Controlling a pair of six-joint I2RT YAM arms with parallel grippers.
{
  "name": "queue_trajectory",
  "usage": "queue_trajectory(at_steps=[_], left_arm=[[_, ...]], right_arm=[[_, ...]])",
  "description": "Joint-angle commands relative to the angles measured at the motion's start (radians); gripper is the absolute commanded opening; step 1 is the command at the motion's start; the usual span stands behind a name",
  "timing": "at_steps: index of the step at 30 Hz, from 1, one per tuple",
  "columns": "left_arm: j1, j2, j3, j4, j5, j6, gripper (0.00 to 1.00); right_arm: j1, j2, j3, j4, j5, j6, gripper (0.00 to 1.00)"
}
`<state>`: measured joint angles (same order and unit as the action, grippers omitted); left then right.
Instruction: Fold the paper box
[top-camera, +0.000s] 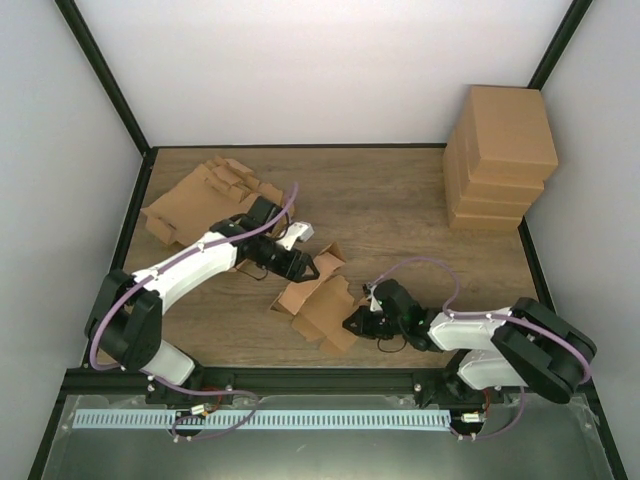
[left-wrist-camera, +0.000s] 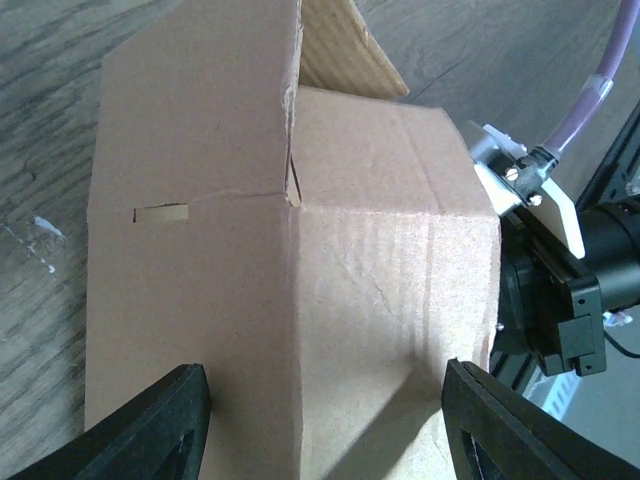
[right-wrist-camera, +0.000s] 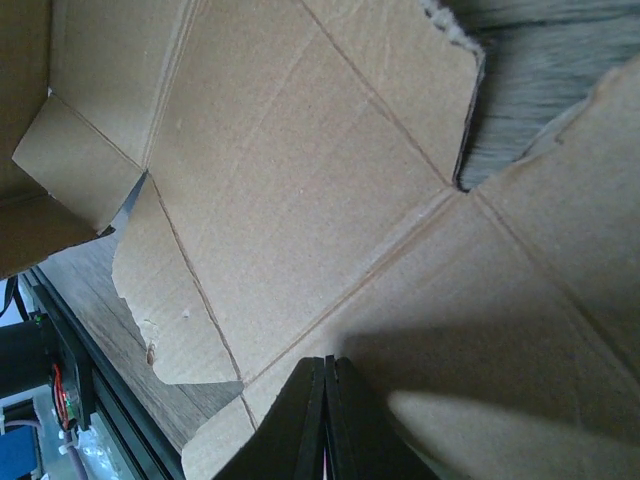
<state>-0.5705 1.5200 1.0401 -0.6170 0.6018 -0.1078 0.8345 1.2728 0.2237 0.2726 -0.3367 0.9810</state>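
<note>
The paper box (top-camera: 322, 305) is a brown cardboard blank, partly folded, with flaps sticking up, lying on the table between the two arms. My left gripper (top-camera: 305, 265) is at its far left side. In the left wrist view this gripper (left-wrist-camera: 325, 400) is open, its fingers set wide over a creased face of the box (left-wrist-camera: 300, 250), gripping nothing. My right gripper (top-camera: 352, 325) meets the box's near right side. In the right wrist view it (right-wrist-camera: 327, 362) is shut, fingertips together, and rests against an inner panel of the box (right-wrist-camera: 300, 180).
A stack of folded boxes (top-camera: 500, 155) stands at the back right. A pile of flat cardboard blanks (top-camera: 200, 200) lies at the back left, beside the left arm. The right arm's wrist (left-wrist-camera: 560, 290) shows just past the box in the left wrist view.
</note>
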Motion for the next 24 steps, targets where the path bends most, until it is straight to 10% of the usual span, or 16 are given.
queue_trajectory(at_steps=[1, 5, 13, 24], left_arm=[[-0.034, -0.021, 0.058, -0.043, -0.117, 0.009, 0.68], [-0.042, -0.052, 0.075, -0.057, -0.175, 0.0, 0.99], [-0.071, -0.119, 0.108, -0.082, -0.342, -0.012, 0.79], [-0.211, -0.084, 0.185, -0.223, -0.85, -0.101, 0.79]], right_arm=[[0.009, 0.048, 0.022, 0.006, 0.007, -0.006, 0.01], [0.008, 0.055, 0.031, -0.003, 0.009, -0.013, 0.01], [0.009, 0.051, 0.035, -0.014, 0.02, -0.018, 0.01], [0.009, 0.067, 0.047, -0.012, 0.018, -0.018, 0.01]])
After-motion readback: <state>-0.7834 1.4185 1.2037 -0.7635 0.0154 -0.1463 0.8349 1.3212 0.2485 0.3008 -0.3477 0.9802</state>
